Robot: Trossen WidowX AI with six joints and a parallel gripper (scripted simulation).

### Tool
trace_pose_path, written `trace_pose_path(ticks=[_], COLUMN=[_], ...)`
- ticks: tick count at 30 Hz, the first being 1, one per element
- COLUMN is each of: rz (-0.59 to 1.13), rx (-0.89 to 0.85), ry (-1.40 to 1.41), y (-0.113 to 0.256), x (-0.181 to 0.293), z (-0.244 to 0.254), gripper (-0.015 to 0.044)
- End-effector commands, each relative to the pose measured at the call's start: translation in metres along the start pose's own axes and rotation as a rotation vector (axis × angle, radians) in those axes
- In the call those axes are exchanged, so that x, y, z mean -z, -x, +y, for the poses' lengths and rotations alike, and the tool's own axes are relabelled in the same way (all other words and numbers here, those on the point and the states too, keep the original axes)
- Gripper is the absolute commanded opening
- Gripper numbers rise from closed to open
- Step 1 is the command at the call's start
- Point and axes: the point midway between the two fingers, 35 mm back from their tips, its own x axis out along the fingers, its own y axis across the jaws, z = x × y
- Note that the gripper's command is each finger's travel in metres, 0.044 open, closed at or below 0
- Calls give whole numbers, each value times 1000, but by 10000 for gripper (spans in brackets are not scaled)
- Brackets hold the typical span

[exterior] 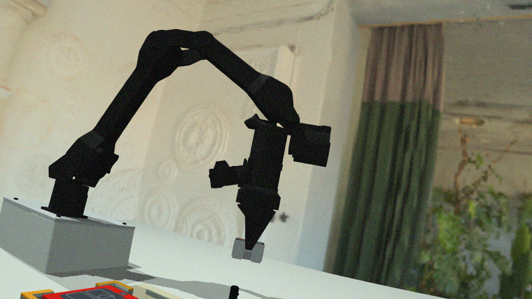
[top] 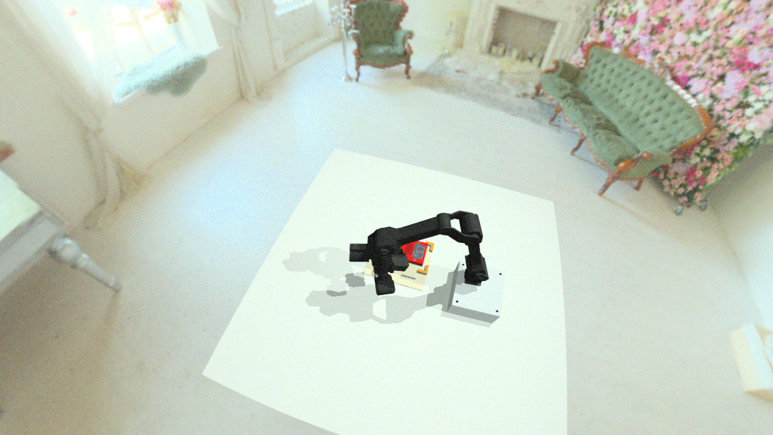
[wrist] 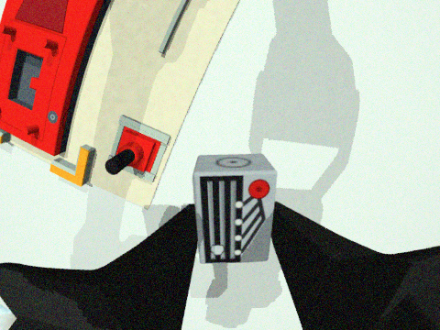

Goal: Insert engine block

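Observation:
The grey engine block (exterior: 256,250) (wrist: 222,220) is held in the air, its face with black stripes and a red disc turned to the wrist camera. My gripper (exterior: 248,247) (wrist: 233,211) is shut on the block, one black finger on each side. The red car body (top: 415,252) (exterior: 76,294) (wrist: 57,87) lies on a cream board at the wrist view's upper left. Its opening (wrist: 27,80) is empty, with a small red rib at one edge. The block is outside the board's edge, off to one side of the opening. In the top view the arm hides the block. The block's slot is not clearly visible.
The cream board (top: 413,282) (wrist: 133,194) carries orange corner brackets (top: 424,269) (wrist: 82,167) around the car. A red piece with an upright black handle (exterior: 234,294) (wrist: 120,161) sits in a grey frame between block and car. A thin grey bar (wrist: 174,29) stands farther along.

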Motion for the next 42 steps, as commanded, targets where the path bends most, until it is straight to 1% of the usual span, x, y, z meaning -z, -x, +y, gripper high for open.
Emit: trace_pose_path(ticks=[1,7,12,42], rz=[12,12,11,4], rx=[-3,-3,-3,-15], ry=[3,2,21,872], y=[16,34,36,11], x=[1,-2,-3,-15], z=[0,0,1,68], gripper=[0,0,0,0])
